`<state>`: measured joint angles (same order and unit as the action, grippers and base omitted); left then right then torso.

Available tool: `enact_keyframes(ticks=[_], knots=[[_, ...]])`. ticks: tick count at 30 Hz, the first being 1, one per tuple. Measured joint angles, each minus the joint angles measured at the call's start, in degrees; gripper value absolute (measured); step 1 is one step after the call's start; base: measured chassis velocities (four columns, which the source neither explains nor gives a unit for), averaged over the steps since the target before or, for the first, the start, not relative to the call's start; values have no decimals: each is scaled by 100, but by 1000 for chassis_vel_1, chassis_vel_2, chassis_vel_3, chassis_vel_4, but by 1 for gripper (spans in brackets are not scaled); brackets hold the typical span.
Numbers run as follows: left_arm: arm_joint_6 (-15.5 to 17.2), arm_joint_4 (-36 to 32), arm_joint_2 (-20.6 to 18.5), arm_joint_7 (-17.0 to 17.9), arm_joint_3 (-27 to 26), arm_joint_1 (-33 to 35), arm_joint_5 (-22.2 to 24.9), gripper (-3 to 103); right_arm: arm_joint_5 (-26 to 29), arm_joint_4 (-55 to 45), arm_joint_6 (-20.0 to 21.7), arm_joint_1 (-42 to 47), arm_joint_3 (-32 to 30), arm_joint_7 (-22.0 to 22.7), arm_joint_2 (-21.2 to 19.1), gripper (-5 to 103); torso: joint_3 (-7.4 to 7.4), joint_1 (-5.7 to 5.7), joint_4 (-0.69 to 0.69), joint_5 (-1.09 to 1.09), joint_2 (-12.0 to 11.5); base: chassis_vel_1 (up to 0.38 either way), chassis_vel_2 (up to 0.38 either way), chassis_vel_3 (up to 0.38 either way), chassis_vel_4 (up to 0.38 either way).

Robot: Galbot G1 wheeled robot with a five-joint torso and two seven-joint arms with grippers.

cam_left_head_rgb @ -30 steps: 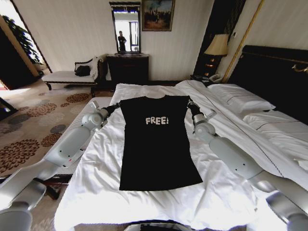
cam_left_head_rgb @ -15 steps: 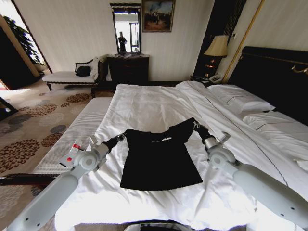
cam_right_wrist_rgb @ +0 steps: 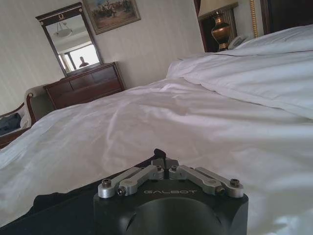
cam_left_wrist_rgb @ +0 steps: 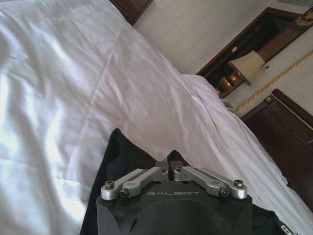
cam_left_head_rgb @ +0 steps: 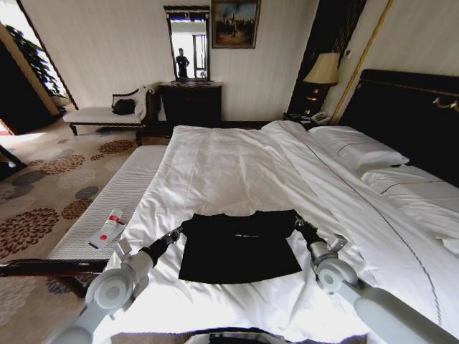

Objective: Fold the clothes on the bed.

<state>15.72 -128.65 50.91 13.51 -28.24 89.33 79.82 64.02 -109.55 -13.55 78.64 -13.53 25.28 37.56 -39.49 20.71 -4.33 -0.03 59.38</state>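
Since a second ago both arms have drawn back toward the robot, carrying the upper half of the black T-shirt [cam_left_head_rgb: 239, 246] down over its lower half; the "FREE!" lettering that faced up earlier now shows only as a thin strip.

Shirt lies as a short, wide rectangle on the near part of the bed [cam_left_head_rgb: 237, 165], on the white sheet, upper edge toward the dresser, hem toward the robot.

Left pincer [cam_left_head_rgb: 177, 231] sits at the shirt's left shoulder corner. In the left wrist view its fingers [cam_left_wrist_rgb: 162, 164] are drawn together, with black cloth pinched between the tips.

Right pincer [cam_left_head_rgb: 299, 223] sits at the right shoulder corner. Right wrist view shows its fingers [cam_right_wrist_rgb: 160, 160] also closed, a bit of black fabric caught at the tips, and more shirt spread on the sheet beside it.

White-cushioned bench [cam_left_head_rgb: 115, 204] stands along the bed's left side, with a small white-and-red tube [cam_left_head_rgb: 107, 228] lying on it, well apart from the shirt.

Pillows [cam_left_head_rgb: 358, 152] lie at the headboard end, far right.
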Motion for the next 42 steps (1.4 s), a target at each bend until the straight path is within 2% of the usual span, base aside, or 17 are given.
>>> enact_keyframes(ticks=[4,9,17,18,26,29,31,32,33,34,35,36,37,38,39,40,42], knots=[[389,-36,40,340,21,128,-207,0,-271,-28,-1,324,-76,46,292,0,-1,1,0,-1,-1,0,0,0,0],[683,30,82,660,188,126,-275,0,-550,73,-42,616,-86,44,580,0,-1,1,-2,-1,-1,0,0,0,0],[917,58,117,844,561,165,-454,0,-756,164,-43,751,17,64,794,0,-1,1,0,-1,-1,0,0,0,0],[943,13,129,864,584,172,-456,0,-778,165,-41,765,24,81,819,-3,-1,1,0,-1,-1,0,0,0,0],[1026,-115,80,948,392,384,-470,0,-915,97,-23,1113,-10,244,867,0,-1,1,0,-1,-2,0,0,0,0],[1052,-87,75,1003,283,462,-539,0,-1051,26,-14,1293,-55,342,893,5,-1,1,-1,-1,-2,0,0,0,0],[1111,-123,70,1031,113,524,-566,0,-1109,-114,-10,1405,-197,396,922,16,-1,1,-2,0,-2,0,0,0,0],[1182,-223,67,1037,-29,560,-513,6,-1112,-256,-7,1451,-351,419,936,16,-1,1,-1,0,-2,0,0,0,0],[1182,-223,67,1037,-29,560,-513,6,-1112,-256,-7,1451,-351,419,936,16,-1,1,-1,0,-2,0,0,0,0],[1277,-382,69,1049,-276,574,-352,11,-1100,-493,9,1489,-609,455,948,27,-1,1,1,-1,-2,0,0,0,0],[1333,-465,73,1055,-428,557,-241,16,-1074,-653,33,1500,-772,487,953,27,-1,1,1,0,-2,0,0,0,0],[1456,-587,75,1100,-680,451,66,22,-1017,-878,94,1491,-1017,549,954,32,-1,1,2,0,-1,0,0,0,0],[1571,-649,72,1142,-847,306,381,22,-967,-1026,153,1453,-1185,590,947,37,-1,1,1,0,-2,0,0,0,0],[1571,-649,72,1142,-847,306,381,22,-967,-1026,153,1453,-1185,590,947,37,-1,1,1,0,-2,0,0,0,0],[1648,-662,59,1191,-962,140,644,26,-889,-1163,211,1366,-1361,635,923,42,-1,1,0,-1,-1,0,0,0,0],[1721,-647,29,1214,-998,-30,833,32,-823,-1232,248,1275,-1465,666,899,42,-1,0,0,0,-1,0,0,0,0],[1751,-292,-96,1168,-787,-611,978,43,-614,-1298,344,970,-1635,743,824,53,-1,1,1,1,-1,0,0,0,0]])
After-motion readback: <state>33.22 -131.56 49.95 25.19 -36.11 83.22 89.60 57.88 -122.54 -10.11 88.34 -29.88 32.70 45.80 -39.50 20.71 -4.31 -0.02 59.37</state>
